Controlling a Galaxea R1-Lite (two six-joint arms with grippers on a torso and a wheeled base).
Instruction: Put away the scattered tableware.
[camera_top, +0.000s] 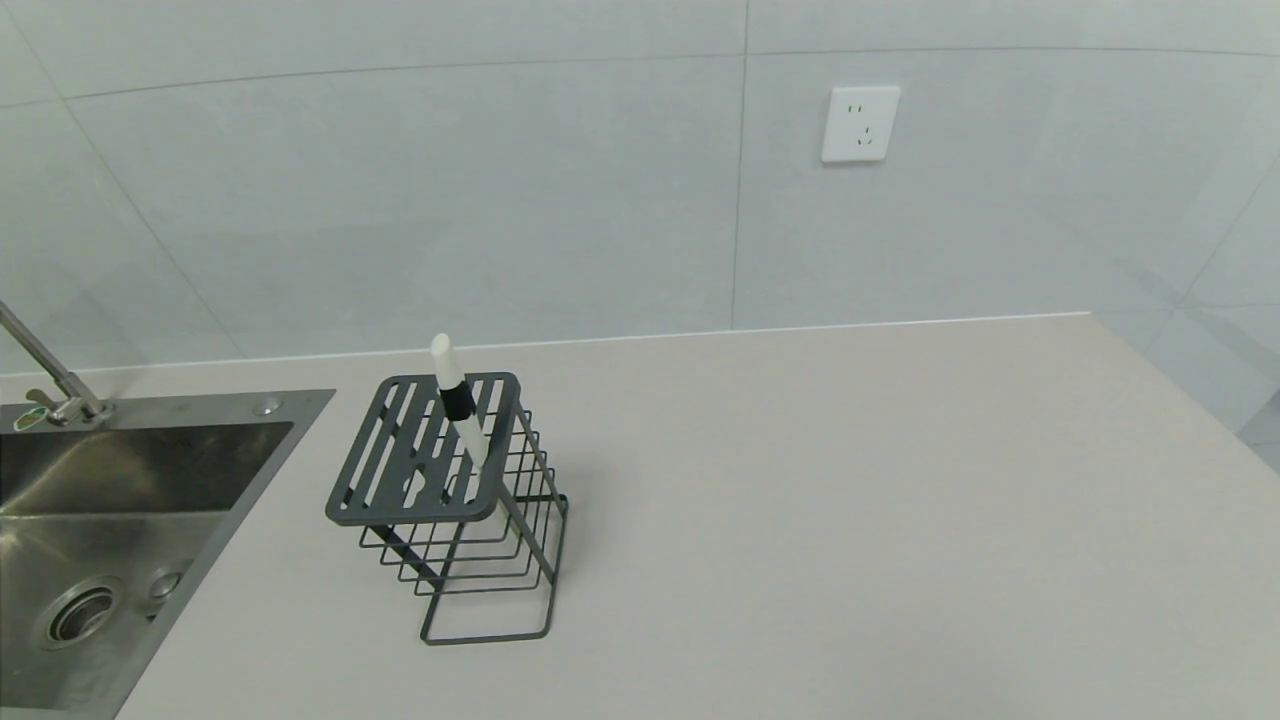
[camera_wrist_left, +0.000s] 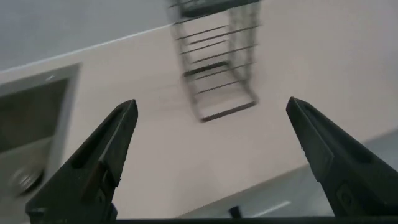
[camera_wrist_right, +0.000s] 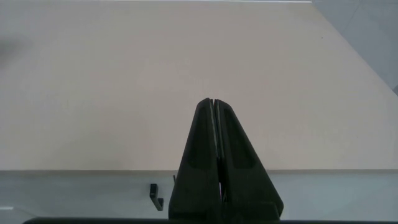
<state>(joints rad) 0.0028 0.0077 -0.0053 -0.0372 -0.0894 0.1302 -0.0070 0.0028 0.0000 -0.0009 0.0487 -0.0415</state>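
Closest in, my left claw (camera_wrist_left: 211, 101) hangs wide open and empty above the near edge of the counter (camera_top: 850, 500). Over on the right, my right claw (camera_wrist_right: 213, 101) is pressed fully closed on nothing. A white-handled utensil (camera_top: 458, 400) with a black band stands tilted in the dark wire rack (camera_top: 410, 515), just right of the sink (camera_top: 200, 405).

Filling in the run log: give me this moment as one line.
left gripper open | right gripper shut, empty | utensil leaning in rack | rack on counter beside sink
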